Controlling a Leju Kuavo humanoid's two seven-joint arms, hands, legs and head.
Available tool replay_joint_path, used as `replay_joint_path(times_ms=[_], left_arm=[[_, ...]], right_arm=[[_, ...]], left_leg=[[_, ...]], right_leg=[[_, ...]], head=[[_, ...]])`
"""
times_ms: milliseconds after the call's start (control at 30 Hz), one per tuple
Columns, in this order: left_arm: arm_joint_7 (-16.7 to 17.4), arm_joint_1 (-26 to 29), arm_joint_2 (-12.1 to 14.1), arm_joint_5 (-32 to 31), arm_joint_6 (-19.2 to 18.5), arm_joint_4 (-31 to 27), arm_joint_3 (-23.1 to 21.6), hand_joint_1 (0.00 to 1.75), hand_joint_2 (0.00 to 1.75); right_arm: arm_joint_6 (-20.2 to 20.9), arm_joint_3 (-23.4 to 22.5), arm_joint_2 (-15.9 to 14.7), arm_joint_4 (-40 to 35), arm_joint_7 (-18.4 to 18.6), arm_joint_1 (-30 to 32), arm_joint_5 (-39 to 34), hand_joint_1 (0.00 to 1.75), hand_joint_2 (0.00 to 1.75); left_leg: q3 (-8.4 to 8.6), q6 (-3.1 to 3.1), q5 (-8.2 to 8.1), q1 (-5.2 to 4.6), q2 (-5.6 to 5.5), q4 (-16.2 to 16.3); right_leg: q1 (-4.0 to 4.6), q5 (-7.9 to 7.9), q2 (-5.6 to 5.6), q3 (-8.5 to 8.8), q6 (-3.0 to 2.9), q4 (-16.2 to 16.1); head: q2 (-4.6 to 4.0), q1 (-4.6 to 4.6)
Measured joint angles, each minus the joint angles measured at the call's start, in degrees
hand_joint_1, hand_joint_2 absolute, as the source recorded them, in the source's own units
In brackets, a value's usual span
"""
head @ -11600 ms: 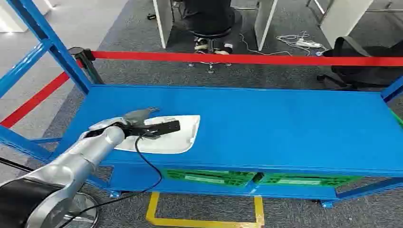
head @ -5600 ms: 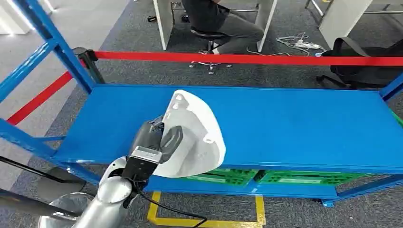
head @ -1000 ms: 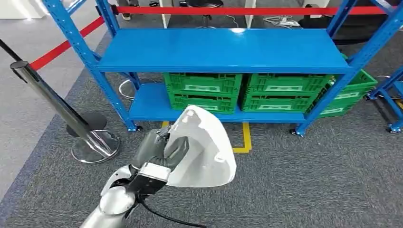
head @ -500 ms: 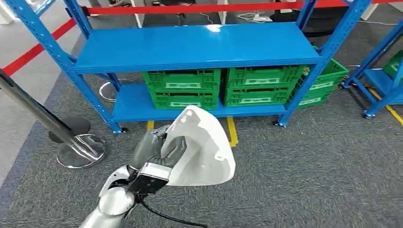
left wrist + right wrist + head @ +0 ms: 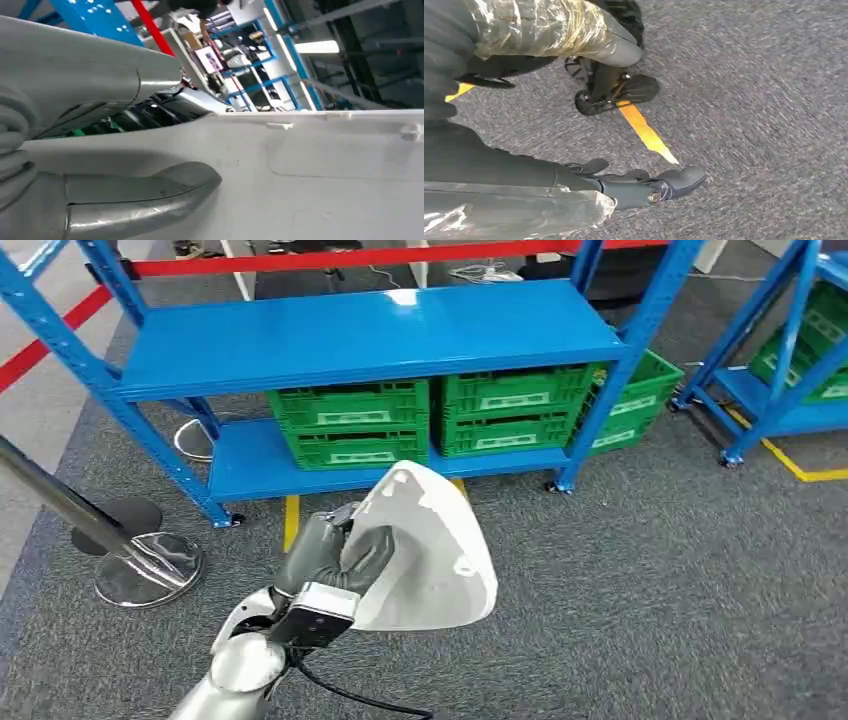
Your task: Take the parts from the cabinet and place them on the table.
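Left hand around white part

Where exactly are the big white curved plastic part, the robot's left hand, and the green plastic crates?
White curved plastic part (image 5: 430, 550): head view, middle of its broad face.
Left hand (image 5: 335, 555): head view, the grey fingers gripping the part's edge.
Green plastic crates (image 5: 350, 425): head view, front of the left crate on the lower shelf.

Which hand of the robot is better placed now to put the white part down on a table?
The left hand, most likely. It already grips the white part in front of the body, thumb pressed on its surface. The right hand hangs low over the carpet, holding nothing, its fingers apart.
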Motion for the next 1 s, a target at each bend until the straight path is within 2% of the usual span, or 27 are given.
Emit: replay_joint_path(times_ms=[33, 67, 100, 133, 167, 200, 233, 267, 300, 367, 400, 433, 467, 500, 567, 600, 633, 667, 733, 767, 800, 833, 867, 900, 933, 967, 1000], left_arm=[[0.00, 0.01, 0.00, 0.00, 0.07, -0.02, 0.00, 1.75, 1.75], [0.00, -0.01, 0.00, 0.00, 0.17, -0.02, 0.00, 1.75, 1.75], [0.00, -0.01, 0.00, 0.00, 0.20, -0.02, 0.00, 1.75, 1.75], [-0.02, 0.01, 0.02, -0.09, 0.20, -0.02, 0.00, 1.75, 1.75], [0.00, 0.10, 0.11, -0.09, 0.24, -0.02, 0.04, 1.75, 1.75], [0.00, 0.22, 0.13, -0.09, 0.26, -0.02, 0.09, 1.75, 1.75], [0.00, 0.41, 0.15, -0.09, 0.26, -0.02, 0.09, 1.75, 1.75], [0.00, 0.62, 0.15, -0.07, 0.26, -0.02, 0.11, 1.75, 1.75], [0.00, 0.76, 0.15, -0.04, 0.28, -0.02, 0.13, 1.75, 1.75], [-0.02, 0.81, 0.15, 0.15, 0.33, -0.02, 0.13, 1.75, 1.75], [-0.02, 0.80, 0.15, 0.20, 0.44, -0.02, 0.13, 1.75, 1.75], [-0.02, 0.81, 0.15, 0.20, 0.44, -0.02, 0.13, 1.75, 1.75], [-0.07, 0.76, 0.15, 0.22, 0.46, -0.02, 0.15, 1.75, 1.75], [-0.07, 0.78, 0.13, 0.26, 0.46, -0.02, 0.17, 1.75, 1.75], [-0.13, 0.78, 0.00, 0.28, 0.48, -0.02, 0.18, 1.75, 1.75], [-0.13, 0.74, -0.09, 0.28, 0.48, -0.04, 0.20, 1.75, 1.75], [-0.20, 0.77, -0.09, 0.28, 0.46, -0.04, 0.17, 1.75, 1.75], [-0.20, 0.82, -0.07, 0.31, 0.48, -0.04, 0.24, 1.75, 1.75], [-0.20, 1.01, -0.02, 0.33, 0.48, -0.04, 0.39, 1.75, 1.75], [-0.20, 1.04, 0.00, 0.31, 0.48, -0.04, 0.42, 1.75, 1.75], [-0.20, 1.12, 0.00, 0.31, 0.48, -0.04, 0.39, 1.75, 1.75], [-0.20, 1.13, 0.00, 0.31, 0.48, -0.04, 0.42, 1.75, 1.75], [-0.20, 1.13, 0.00, 0.33, 0.48, -0.04, 0.42, 1.75, 1.75], [-0.17, 1.13, 0.00, 0.31, 0.48, -0.04, 0.39, 1.75, 1.75], [-0.20, 1.12, -0.02, 0.33, 0.48, -0.04, 0.39, 1.75, 1.75], [-0.20, 1.08, 0.00, 0.31, 0.50, -0.07, 0.46, 1.75, 1.75], [-0.20, 1.08, 0.02, 0.31, 0.50, -0.07, 0.44, 1.75, 1.75]], right_arm=[[0.00, -0.02, 0.00, 0.00, 0.02, 0.15, 0.02, 0.00, 1.75], [0.00, -0.02, 0.00, 0.00, 0.18, 0.27, 0.02, 0.00, 1.75], [0.04, -0.02, 0.00, 0.00, 0.26, 0.31, 0.04, 0.00, 1.75], [0.04, -0.04, -0.02, 0.00, 0.42, 0.26, 0.04, 0.00, 1.75], [0.11, -0.04, -0.02, 0.00, 0.44, 0.19, 0.04, 0.00, 1.75], [0.15, -0.04, -0.02, 0.00, 0.44, 0.17, 0.00, 0.00, 1.75], [0.33, -0.04, -0.09, 0.00, 0.46, 0.20, -0.02, 0.00, 1.75], [0.44, -0.04, -0.13, 0.00, 0.46, 0.26, -0.04, 0.00, 1.75], [0.59, -0.04, -0.17, 0.00, 0.48, 0.31, -0.09, 0.00, 1.75], [0.83, -0.09, -0.24, 0.00, 0.50, 0.32, -0.22, 0.00, 1.75], [0.94, -0.09, -0.28, 0.00, 0.50, 0.25, -0.31, 0.00, 1.75], [1.03, -0.09, -0.15, 0.02, 0.48, 0.10, -0.33, 0.00, 1.75], [1.05, -0.09, -0.26, 0.00, 0.48, -0.09, -0.37, 0.00, 1.75], [1.03, -0.11, -0.26, 0.00, 0.48, -0.01, -0.39, 0.00, 1.75], [1.03, -0.20, -0.35, 0.00, 0.48, 0.47, -0.42, 0.00, 1.75], [0.98, -0.37, -0.55, -0.02, 0.46, 0.57, -0.46, 0.00, 1.75], [0.92, -0.48, -0.55, -0.02, 0.39, 0.53, -0.46, 0.00, 1.75], [0.92, -0.52, -0.57, -0.02, 0.44, 0.42, -0.46, 0.00, 1.75], [0.94, -0.59, -0.66, -0.04, 0.42, 0.40, -0.50, 0.00, 1.75], [0.94, -0.59, -0.70, -0.04, 0.42, 0.46, -0.50, 0.00, 1.75], [0.94, -0.61, -0.81, -0.04, 0.44, 0.57, -0.50, 0.00, 1.75], [0.94, -0.63, -0.92, -0.04, 0.44, 0.69, -0.50, 0.00, 1.75], [0.94, -0.63, -0.96, -0.04, 0.44, 0.75, -0.50, 0.00, 1.75], [0.94, -0.66, -1.07, -0.07, 0.44, 0.70, -0.50, 0.00, 1.75], [0.96, -0.66, -0.89, -0.02, 0.44, 0.45, -0.48, 0.00, 1.75], [1.03, -0.66, -0.83, -0.04, 0.44, 0.35, -0.48, 0.00, 1.75], [1.03, -0.66, -0.87, -0.04, 0.46, 0.38, -0.50, 0.00, 1.75]], left_leg=[[0.06, -0.20, 0.12, 0.07, 0.43, -0.08], [0.09, -0.42, -0.02, 0.01, 0.74, 0.08], [-0.16, -0.96, -0.90, 0.21, -0.51, 0.67], [-1.12, -1.46, -2.99, 0.43, -2.35, 2.87], [-2.83, -1.86, -5.83, 0.71, -3.26, 7.35], [-4.85, -2.10, -8.25, 0.91, -3.56, 12.28], [-6.51, -2.24, -9.68, 1.07, -3.62, 16.29], [-7.04, -2.24, -9.70, 1.18, -3.63, 17.72], [-6.43, -2.10, -8.47, 1.20, -3.65, 16.78], [-2.74, -1.41, -4.06, 1.12, -4.29, 9.77], [0.43, -0.58, -1.39, 0.94, -6.06, 3.87], [2.12, 0.46, -0.88, 0.58, -9.23, 0.48], [2.68, 0.79, -1.20, 0.67, -9.01, -1.00], [2.59, 0.68, -1.25, 0.46, -8.51, -1.09], [2.71, 1.20, -0.64, 0.47, -7.58, -1.94], [2.94, 0.82, 0.33, 1.18, -6.67, -3.03], [2.69, 1.07, 0.54, 1.19, -6.17, -3.26], [2.47, 1.07, 0.77, 1.20, -5.25, -3.26], [1.92, 0.94, 0.90, 1.19, -3.47, -3.07], [1.66, 0.83, 0.96, 1.20, -2.66, -2.97], [1.52, 0.71, 1.03, 1.23, -1.85, -2.94], [1.45, 0.50, 1.05, 1.32, -1.11, -2.85], [1.40, 0.16, 0.89, 1.53, -0.45, -2.61], [1.41, -0.32, 0.63, 1.69, 0.19, -2.16], [1.12, -0.87, 0.30, 1.35, 0.57, -1.64], [1.12, -1.34, -0.03, 1.22, 0.94, -0.96], [1.06, -1.57, 0.11, 1.21, 1.31, -0.97]], right_leg=[[0.10, 0.13, 0.44, -0.43, -0.24, -0.02], [-0.21, 0.47, 0.78, -0.41, -0.72, -0.36], [-0.43, 0.79, 1.09, -0.14, -1.07, -0.48], [-0.56, 1.03, 1.48, -0.34, -1.44, -0.47], [-0.59, 1.20, 1.92, -0.57, -1.68, -0.47], [-0.61, 1.34, 2.49, -0.80, -1.70, -0.47], [-0.61, 1.50, 3.06, -1.02, -1.65, -0.45], [-0.61, 1.65, 3.75, -1.16, -1.61, -0.45], [-0.60, 1.79, 4.41, -1.26, -1.49, -0.44], [-0.56, 2.08, 5.82, -1.31, -1.27, -0.45], [-0.52, 2.32, 6.68, -1.31, -1.08, -0.51], [-0.62, 2.45, 7.11, -1.44, -0.87, -0.48], [-0.71, 2.61, 8.04, -1.76, -0.53, -0.40], [-0.88, 2.92, 8.41, -2.11, -0.07, -0.51], [-0.92, 3.62, 9.65, -2.90, 0.96, -1.28], [-0.92, 3.40, 8.81, -3.16, 0.83, -0.64], [-0.61, 1.31, 6.03, -4.37, 1.00, 1.29], [-0.77, -1.47, 4.49, -6.26, 1.37, 5.29], [-1.03, -5.75, 3.45, -10.18, 2.02, 14.56], [-1.24, -6.34, 3.28, -11.00, 2.35, 16.87], [-1.52, -5.53, 3.13, -10.27, 2.63, 16.17], [-1.79, -3.72, 2.78, -8.05, 2.93, 12.78], [-2.02, -1.39, 2.05, -4.68, 3.23, 7.33], [-2.24, 0.59, 0.39, -1.03, 3.64, 1.73], [-1.99, -0.19, -1.68, 0.10, 3.65, -0.63], [-2.04, 0.41, -0.65, 0.30, 2.37, -0.57], [-1.88, 0.30, -0.18, -0.08, 1.67, -0.10]], head=[[0.00, -0.09], [0.00, 0.00], [0.00, -0.02], [0.00, -0.41], [0.00, -0.28], [0.00, -0.39], [0.00, -0.35], [0.00, -0.35], [0.00, -0.33], [0.00, -0.35], [0.00, -0.33], [0.00, -0.13], [0.00, -0.49], [0.00, -0.57], [0.00, -0.70], [0.00, -0.72], [0.00, -0.21], [0.00, 0.22], [0.00, 0.22], [0.00, 0.26], [0.00, 0.22], [0.00, 0.24], [0.00, 0.22], [0.00, 0.24], [0.00, 0.37], [0.00, 0.29], [0.00, -0.17]])
